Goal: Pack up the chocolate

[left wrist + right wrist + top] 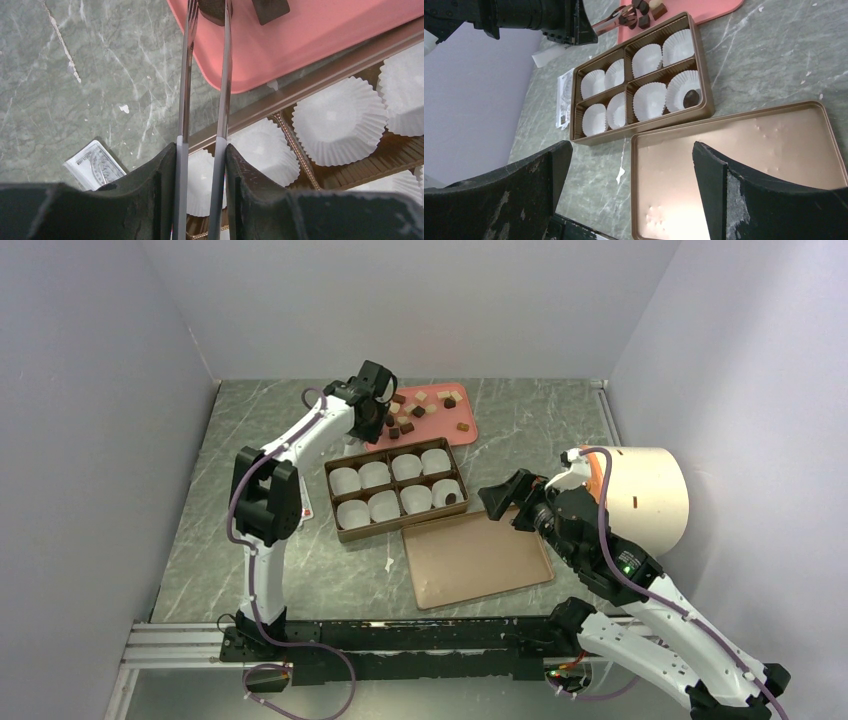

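Observation:
Several small chocolate chunks, dark, brown and cream, lie on a flat pink tray at the back. My left gripper is shut on thin metal tongs. In the left wrist view my left gripper holds the tong tips on either side of a dark chunk at the tray's near corner. A gold box holds white paper cups. One dark chocolate sits in its near right cup. My right gripper is open and empty, above the gold lid.
The box lid lies flat in front of the box. A large cream cylinder stands at the right by my right arm. A small printed card lies on the marble left of the box. Grey walls close in on three sides.

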